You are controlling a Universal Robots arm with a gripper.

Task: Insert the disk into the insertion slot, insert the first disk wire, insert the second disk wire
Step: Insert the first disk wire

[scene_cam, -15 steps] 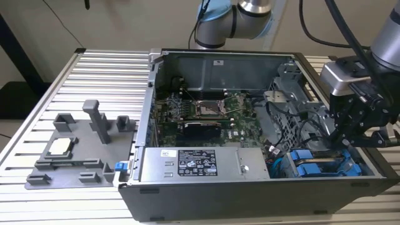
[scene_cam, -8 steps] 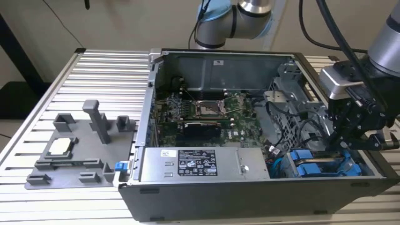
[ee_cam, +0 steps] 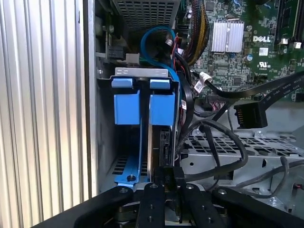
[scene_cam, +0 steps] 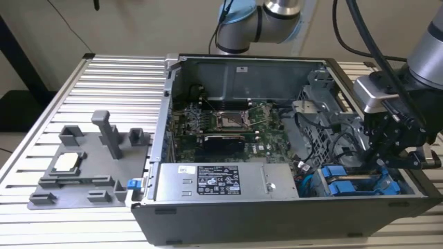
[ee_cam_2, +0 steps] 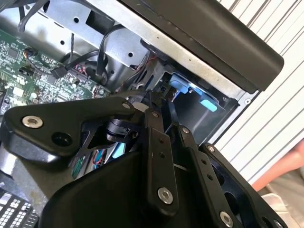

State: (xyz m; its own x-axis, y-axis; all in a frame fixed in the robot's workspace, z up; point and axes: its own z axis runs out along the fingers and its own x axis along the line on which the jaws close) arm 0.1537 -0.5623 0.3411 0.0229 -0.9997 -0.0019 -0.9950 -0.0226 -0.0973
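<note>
Pincer (scene_cam: 389,160) nose-down beneath bent arm (scene_cam: 426,57).

Metal and plastic, mostly matt

The counter (scene_cam: 104,78) is ribbed bare aluminium and the computer case (scene_cam: 277,220) dull grey sheet metal. The disk (ee_cam: 161,109) wears smooth bright-blue plastic. The gripper (ee_cam: 173,175) is matt black with shiny screws, the fixture tray (scene_cam: 76,193) matt grey plastic.

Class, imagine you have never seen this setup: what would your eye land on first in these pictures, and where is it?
The open computer case dominates the exterior view, its green motherboard bared in the middle. Two bright blue drive carriers stand out in the case's corner at that view's lower right, with the black gripper hanging just above them.
</note>
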